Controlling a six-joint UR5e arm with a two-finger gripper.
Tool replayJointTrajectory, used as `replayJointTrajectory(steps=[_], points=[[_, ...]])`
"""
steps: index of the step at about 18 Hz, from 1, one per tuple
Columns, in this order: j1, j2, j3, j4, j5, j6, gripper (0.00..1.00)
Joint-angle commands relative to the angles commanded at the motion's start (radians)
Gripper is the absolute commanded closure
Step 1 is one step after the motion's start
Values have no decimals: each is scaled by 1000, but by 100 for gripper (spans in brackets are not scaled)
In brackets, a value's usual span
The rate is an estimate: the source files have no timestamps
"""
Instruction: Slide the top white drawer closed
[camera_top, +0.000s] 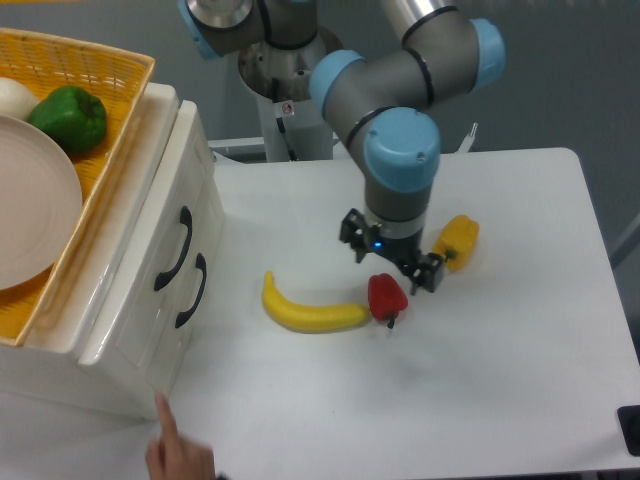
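Note:
The white cabinet stands at the left. Its top white drawer (170, 215) carries a black curved handle (172, 250) and sits flush with the cabinet front, as does the lower drawer (192, 290) with a like handle. My gripper (392, 260) hangs well to the right of the cabinet, above the table between the red pepper (386, 297) and the yellow pepper (456, 243). Its fingers point down, spread apart, and hold nothing.
A banana (310, 312) lies on the white table (500, 380) left of the red pepper. A yellow basket (110, 150) on the cabinet holds a green pepper (70, 118) and a plate (30, 215). A person's hand (178, 455) points up at the bottom edge.

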Motion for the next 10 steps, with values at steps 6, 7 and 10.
replayJointTrajectory(steps=[6,7,10], points=[[112,-15,3,3,-2,233,0],[121,-17,3,3,-2,249,0],[143,-17,3,5,-3,272,0]])
